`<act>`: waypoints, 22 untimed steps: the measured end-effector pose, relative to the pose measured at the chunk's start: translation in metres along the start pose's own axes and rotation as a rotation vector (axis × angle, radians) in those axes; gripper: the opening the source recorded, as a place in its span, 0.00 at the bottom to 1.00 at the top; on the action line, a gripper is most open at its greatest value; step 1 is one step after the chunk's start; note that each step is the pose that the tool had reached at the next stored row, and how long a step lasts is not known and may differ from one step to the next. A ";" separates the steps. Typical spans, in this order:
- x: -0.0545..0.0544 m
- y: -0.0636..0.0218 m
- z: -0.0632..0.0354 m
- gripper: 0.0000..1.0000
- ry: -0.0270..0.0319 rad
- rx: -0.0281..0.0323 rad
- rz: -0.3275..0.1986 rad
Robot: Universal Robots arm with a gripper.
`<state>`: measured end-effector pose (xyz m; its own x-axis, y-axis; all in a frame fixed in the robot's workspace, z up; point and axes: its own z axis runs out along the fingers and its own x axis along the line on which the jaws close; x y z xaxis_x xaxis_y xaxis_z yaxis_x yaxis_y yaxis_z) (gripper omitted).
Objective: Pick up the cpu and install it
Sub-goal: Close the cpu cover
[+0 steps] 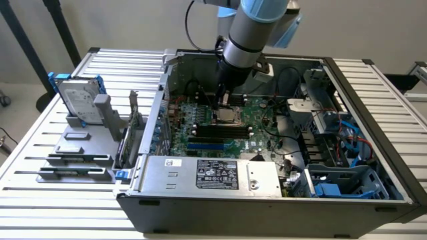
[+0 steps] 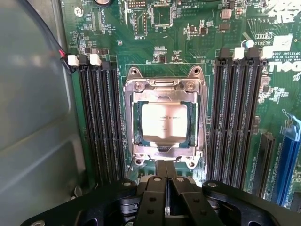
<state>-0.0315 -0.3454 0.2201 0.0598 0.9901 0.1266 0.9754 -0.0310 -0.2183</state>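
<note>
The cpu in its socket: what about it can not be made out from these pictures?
- Wrist view: print on the cpu lid, too small to read.
- Wrist view: contacts under the cpu, hidden by it; seating cannot be judged.
- Exterior view: the socket, partly hidden by the gripper.
</note>
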 end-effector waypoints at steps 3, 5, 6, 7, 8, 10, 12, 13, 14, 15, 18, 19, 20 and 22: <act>-0.001 0.0010 0.0042 0.11 0.0004 0.0007 0.000; -0.001 0.0016 0.0068 0.11 0.0008 0.0017 0.000; -0.001 0.0018 0.0078 0.11 0.0008 0.0026 0.000; -0.001 0.0021 0.0090 0.11 0.0010 0.0034 0.000; -0.001 0.0023 0.0100 0.11 0.0010 0.0042 0.000; -0.001 0.0029 0.0125 0.11 0.0012 0.0057 0.000; -0.001 0.0034 0.0148 0.11 0.0012 0.0071 0.001; -0.001 0.0036 0.0159 0.11 0.0011 0.0080 0.001; -0.001 0.0038 0.0171 0.11 0.0011 0.0089 0.001; -0.001 0.0041 0.0181 0.11 0.0012 0.0097 0.001; -0.001 0.0045 0.0199 0.11 0.0016 0.0152 0.002; -0.001 0.0045 0.0199 0.11 0.0028 0.0173 0.002; -0.001 0.0044 0.0196 0.11 0.0048 0.0195 0.002; -0.001 0.0039 0.0173 0.11 0.0093 0.0245 0.003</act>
<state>-0.0314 -0.3442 0.2023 0.0643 0.9887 0.1351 0.9698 -0.0300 -0.2422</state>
